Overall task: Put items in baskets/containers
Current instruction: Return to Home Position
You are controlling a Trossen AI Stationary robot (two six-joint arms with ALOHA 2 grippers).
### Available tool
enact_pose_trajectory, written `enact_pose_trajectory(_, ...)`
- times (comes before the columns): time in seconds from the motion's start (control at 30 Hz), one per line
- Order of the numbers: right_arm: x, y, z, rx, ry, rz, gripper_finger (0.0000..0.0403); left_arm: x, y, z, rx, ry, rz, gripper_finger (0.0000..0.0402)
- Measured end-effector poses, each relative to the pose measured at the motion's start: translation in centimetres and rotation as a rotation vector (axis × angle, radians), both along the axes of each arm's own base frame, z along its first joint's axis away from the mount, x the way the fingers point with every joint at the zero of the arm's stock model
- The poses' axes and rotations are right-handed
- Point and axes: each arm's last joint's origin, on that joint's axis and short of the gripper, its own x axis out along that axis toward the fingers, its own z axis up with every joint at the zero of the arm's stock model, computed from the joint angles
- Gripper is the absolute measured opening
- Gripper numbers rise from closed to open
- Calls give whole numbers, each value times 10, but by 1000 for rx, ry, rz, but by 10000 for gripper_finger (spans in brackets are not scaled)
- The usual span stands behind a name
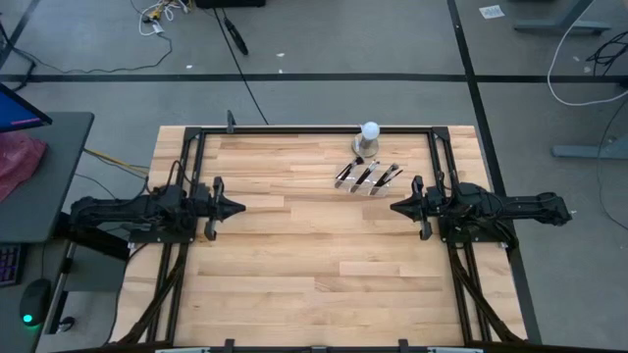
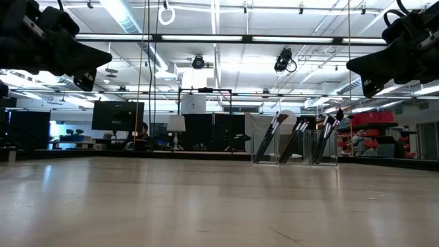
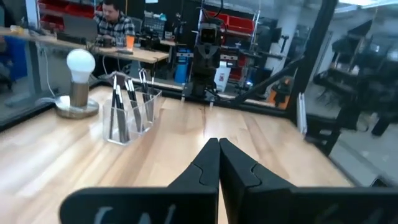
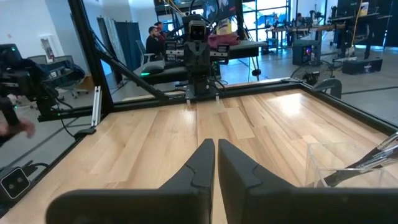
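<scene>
Brushes [image 1: 365, 176] prob. in tray [image 2: 310, 152], near right gripper [image 1: 394, 207], left gripper [image 1: 238, 207] far, both closed empty

Ceiling tubes [image 2: 206, 39] lit the room brightly and evenly from overhead. Against them, in the low view, my left arm [image 2: 41, 38] and right arm [image 2: 405, 48] showed as black silhouettes, and the counter [image 2: 206, 199] took a pale sheen. From above, shadows under me were short and soft. White glare lay on the boards beyond my right fingers [image 4: 196, 171].
</scene>
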Motion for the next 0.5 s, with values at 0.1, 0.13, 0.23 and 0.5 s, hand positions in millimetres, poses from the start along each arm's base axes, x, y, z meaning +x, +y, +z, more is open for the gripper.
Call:
enact_pose_trajectory(0.1, 0, 0, 0, 0, 0, 0, 24, 0, 0, 1, -75, -13, 2, 3)
enact_pose_trajectory(0.13, 0, 0, 0, 0, 0, 0, 24, 0, 0, 1, -98, -17, 2, 3)
enact_pose_trajectory(0.23, 0, 0, 0, 0, 0, 0, 24, 0, 0, 2, -140, -23, 0, 3)
enact_pose_trajectory(0.5, 0, 0, 0, 0, 0, 0, 24, 0, 0, 2, -144, -27, -2, 3)
